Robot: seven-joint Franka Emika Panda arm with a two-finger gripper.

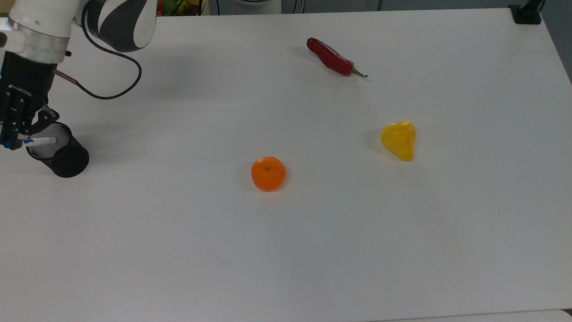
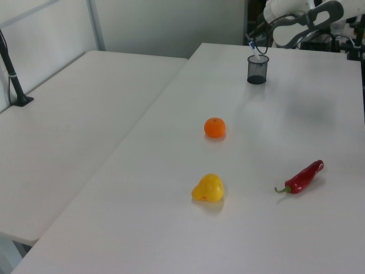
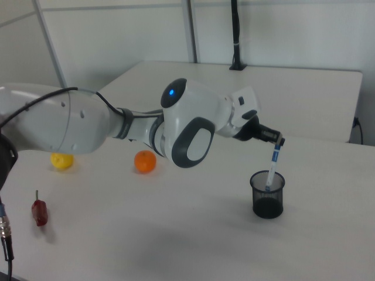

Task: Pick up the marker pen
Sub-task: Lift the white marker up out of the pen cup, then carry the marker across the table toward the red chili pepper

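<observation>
We see a wide white tabletop (image 1: pixel 313 250) carrying everything, with the white and grey robot arm (image 3: pixel 117 126) reaching over one corner of it. At the top view's left edge the arm ends in a black end effector (image 1: pixel 10 142), closed on the blue-capped top of the marker pen (image 1: pixel 39 141). In the right view the pen (image 3: pixel 272 170) hangs nearly upright, slightly tilted, its upper end gripped by the end effector (image 3: pixel 278 140) and its lower end inside the mouth of the black mesh cup (image 3: pixel 268 195). The cup (image 1: pixel 60 154) stands upright on the tabletop near the top view's left edge. Well apart from it lie a yellow pear-shaped fruit (image 1: pixel 399 139) towards the top view's right, an orange (image 1: pixel 268 173) near the middle, and a red chilli (image 1: pixel 331 57) towards the far edge, each separate from the others.
</observation>
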